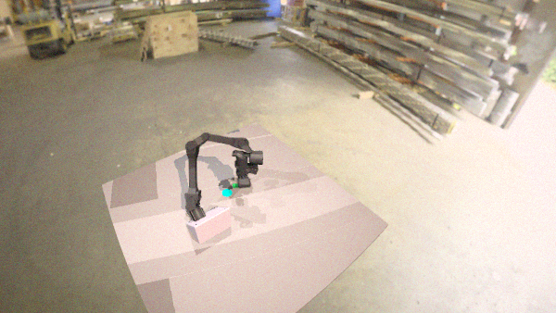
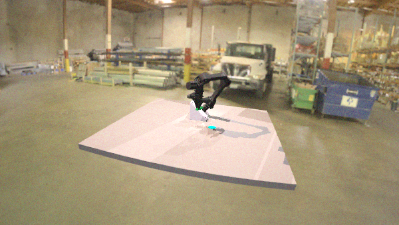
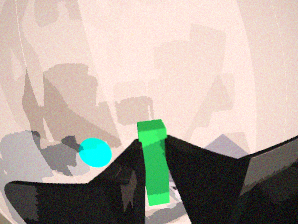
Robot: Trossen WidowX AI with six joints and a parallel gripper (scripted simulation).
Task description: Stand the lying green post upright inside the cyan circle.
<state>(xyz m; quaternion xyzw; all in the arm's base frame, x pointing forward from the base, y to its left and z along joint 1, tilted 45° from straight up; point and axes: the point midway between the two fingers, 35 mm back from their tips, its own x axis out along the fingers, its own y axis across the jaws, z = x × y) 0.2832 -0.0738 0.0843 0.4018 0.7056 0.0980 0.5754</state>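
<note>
My gripper (image 1: 242, 183) (image 2: 199, 108) (image 3: 154, 183) is shut on the green post (image 1: 234, 185) (image 2: 199, 108) (image 3: 154, 161). In the wrist view the post runs between the two dark fingers and sticks out past their tips. I hold it above the pale platform (image 1: 287, 231) (image 2: 159, 146). The cyan circle (image 1: 226, 193) (image 2: 211, 127) (image 3: 96, 152) is a small flat disc on the platform. In the wrist view it lies to the left of the post, apart from it. In the top view the post is just right of the circle.
The arm's pale base box (image 1: 209, 224) (image 2: 197, 114) stands on the platform near the circle. The platform is a raised slab with edges on all sides on a warehouse floor. A truck (image 2: 247, 64), bins and stacked beams stand far off.
</note>
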